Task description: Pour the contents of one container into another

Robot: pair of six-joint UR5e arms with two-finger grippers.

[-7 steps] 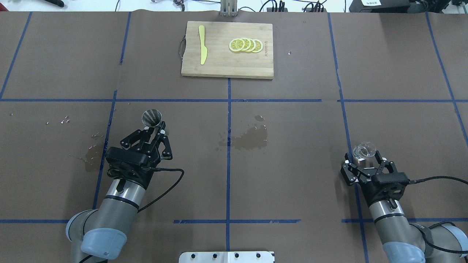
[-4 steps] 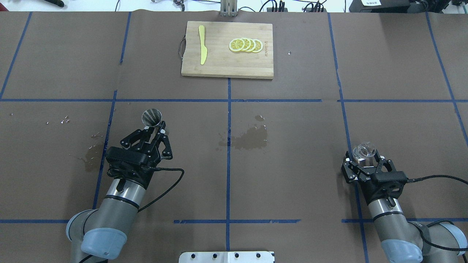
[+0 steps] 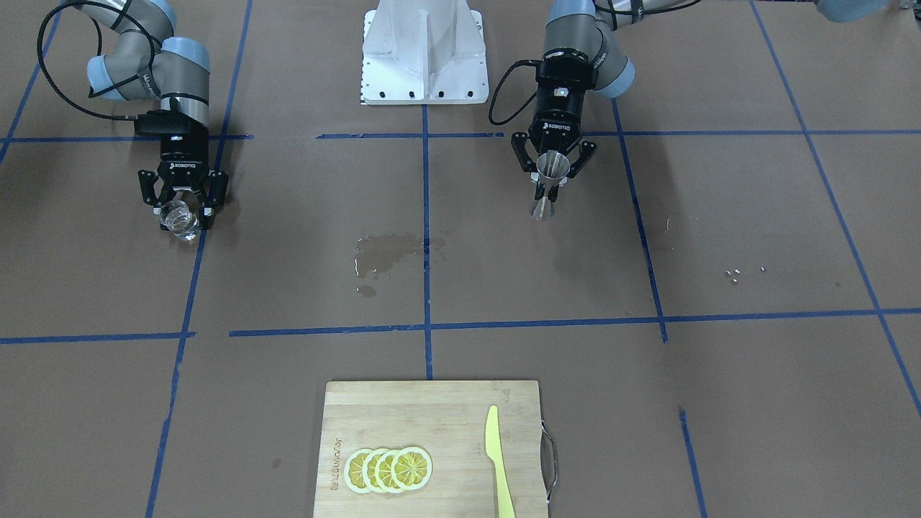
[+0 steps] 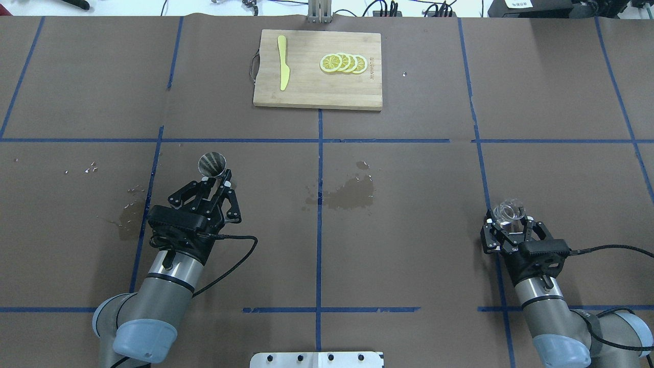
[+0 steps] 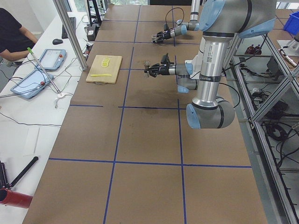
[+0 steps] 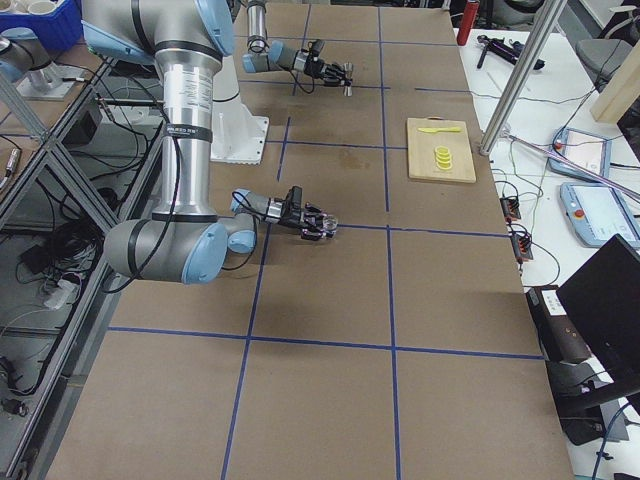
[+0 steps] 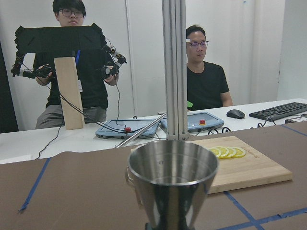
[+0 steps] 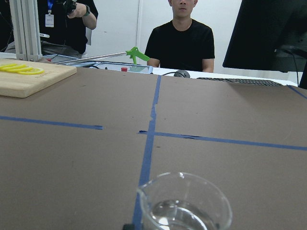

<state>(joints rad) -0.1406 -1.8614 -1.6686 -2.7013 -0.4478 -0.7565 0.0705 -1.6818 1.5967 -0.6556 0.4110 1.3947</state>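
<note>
The steel jigger [image 4: 212,164] stands mouth up left of centre, and my left gripper [image 4: 215,180] is shut on its narrow waist. The left wrist view shows the jigger's upper cone [image 7: 172,181] at its lower middle. Facing the robot, the jigger [image 3: 552,166] sits between the left gripper's fingers [image 3: 551,185]. The clear glass cup [image 4: 509,210] is at the right, upright on the table, with clear liquid showing in the right wrist view [image 8: 184,205]. My right gripper [image 4: 508,221] is closing on its lower part; the cup [image 3: 180,220] sits between the fingers, not yet gripped.
A wooden cutting board [image 4: 306,92] with lemon slices [image 4: 343,63] and a yellow knife [image 4: 282,62] lies at the far middle. A wet spill [image 4: 350,194] darkens the paper near the centre. Small droplets [image 4: 127,207] lie left of the left arm. Operators sit beyond the far edge.
My right gripper's fingers have drawn in around the glass cup. The left arm and the jigger have not moved.
</note>
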